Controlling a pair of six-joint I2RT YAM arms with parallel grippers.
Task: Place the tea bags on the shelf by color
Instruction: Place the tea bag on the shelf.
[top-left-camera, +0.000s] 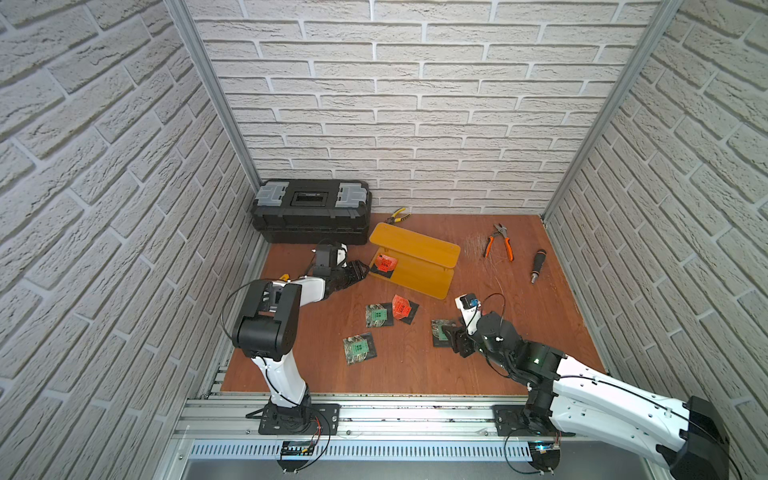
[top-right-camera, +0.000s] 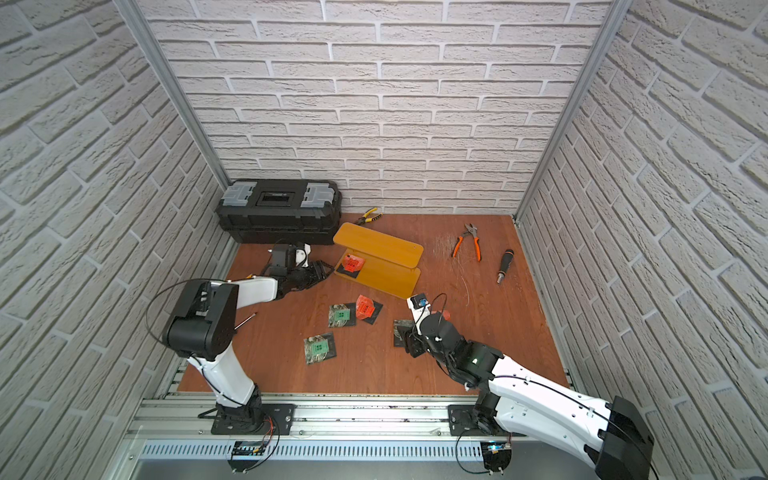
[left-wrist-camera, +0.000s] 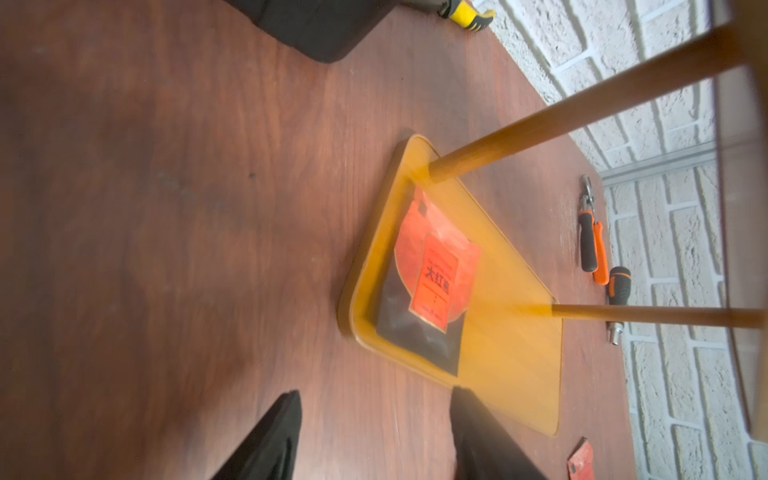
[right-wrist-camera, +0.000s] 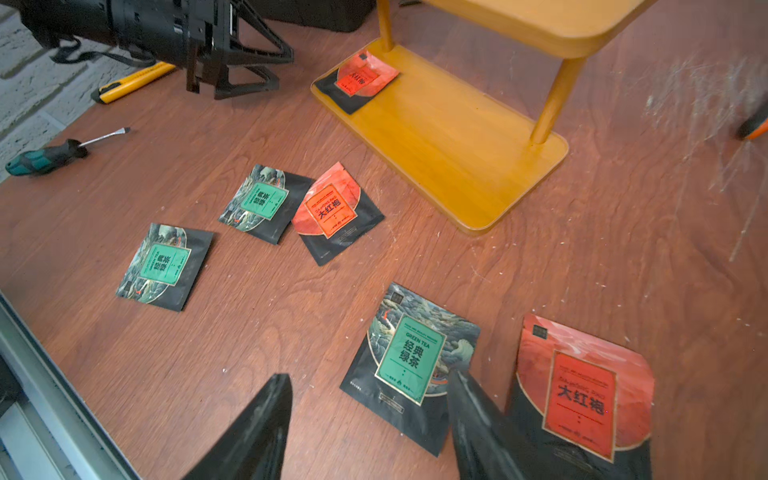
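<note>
Sachets (right-wrist-camera: 164, 266) are looking light, floppy, slick, favouring an edge pinch: left claw (left-wrist-camera: 374, 397) is hanging open, empty, beside the red sachet (left-wrist-camera: 432, 282) on the shelf's (right-wrist-camera: 449, 137) bottom board; right claw (right-wrist-camera: 368, 378) is hovering open over a green sachet (right-wrist-camera: 409, 361).

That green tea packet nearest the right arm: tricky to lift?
Probably fiddly: the green sachet lies flat on the table, leaving little edge to pinch. It looks thin, so likely light and bendy; pushed, it probably slides.

Left fingers (left-wrist-camera: 270, 440) apart, empty, low and angled down; right fingers (right-wrist-camera: 257, 432) apart, empty, downward-angled.
</note>
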